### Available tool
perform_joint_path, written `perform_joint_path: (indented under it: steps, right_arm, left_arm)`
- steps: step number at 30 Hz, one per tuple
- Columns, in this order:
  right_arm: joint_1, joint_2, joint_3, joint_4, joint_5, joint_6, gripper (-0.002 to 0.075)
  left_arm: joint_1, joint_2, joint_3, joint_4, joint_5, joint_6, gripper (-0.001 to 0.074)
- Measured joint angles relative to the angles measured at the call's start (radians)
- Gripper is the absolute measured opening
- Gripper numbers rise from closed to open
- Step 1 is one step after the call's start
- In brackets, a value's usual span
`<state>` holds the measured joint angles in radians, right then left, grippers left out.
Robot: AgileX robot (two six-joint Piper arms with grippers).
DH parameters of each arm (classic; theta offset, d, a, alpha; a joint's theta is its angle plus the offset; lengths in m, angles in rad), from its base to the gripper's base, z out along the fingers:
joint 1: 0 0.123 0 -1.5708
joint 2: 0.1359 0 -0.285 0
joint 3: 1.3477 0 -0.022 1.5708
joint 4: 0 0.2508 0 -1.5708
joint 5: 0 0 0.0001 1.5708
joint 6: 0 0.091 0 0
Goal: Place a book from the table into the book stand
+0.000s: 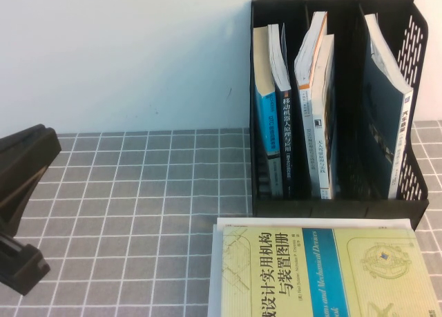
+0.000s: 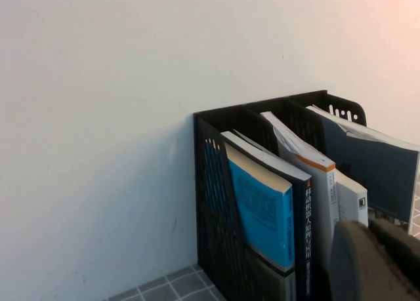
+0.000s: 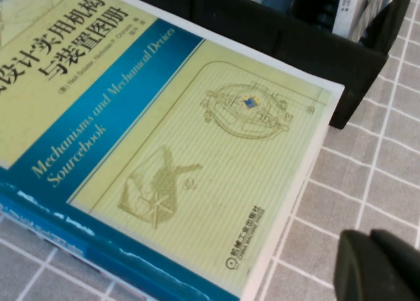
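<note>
The black book stand (image 1: pixel 338 199) stands at the back right of the grey grid table (image 1: pixel 138 213), with books in all three compartments. A large paperback (image 1: pixel 383 123) with a dark photo cover and a white strip of black title leans in the right compartment; it also shows in the left wrist view (image 2: pixel 374 176). My left gripper (image 2: pixel 377 261) is shut and empty, left of the stand and apart from it. My right gripper (image 3: pixel 380 268) is shut and empty, low over the cloth beside the corner of the pale yellow-green book.
A pale yellow-green book with a blue band (image 1: pixel 324 272) lies flat on the table right in front of the stand, also in the right wrist view (image 3: pixel 164 137). My left arm (image 1: pixel 24 165) sits at the left edge. A white wall is behind.
</note>
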<state>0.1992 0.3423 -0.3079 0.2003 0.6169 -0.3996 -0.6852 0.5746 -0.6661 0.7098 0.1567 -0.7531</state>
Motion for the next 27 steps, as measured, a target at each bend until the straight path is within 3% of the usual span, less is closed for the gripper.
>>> perform_joint_path:
  steps: [18,22,27]
  right_arm:
    - [0.000,0.000,0.000,0.002,0.004,0.000,-0.0003]
    - [0.000,0.000,0.000,0.004,0.004,0.000,-0.0003]
    - [0.000,0.000,0.000,0.009,0.004,0.000,-0.0003]
  left_arm:
    - [0.002,-0.010,0.010,0.010,-0.002,-0.002,0.0001]
    - [0.077,-0.109,0.074,0.035,0.000,0.003,0.0001]
    - [0.232,-0.322,0.256,0.032,-0.023,-0.002,0.0001]
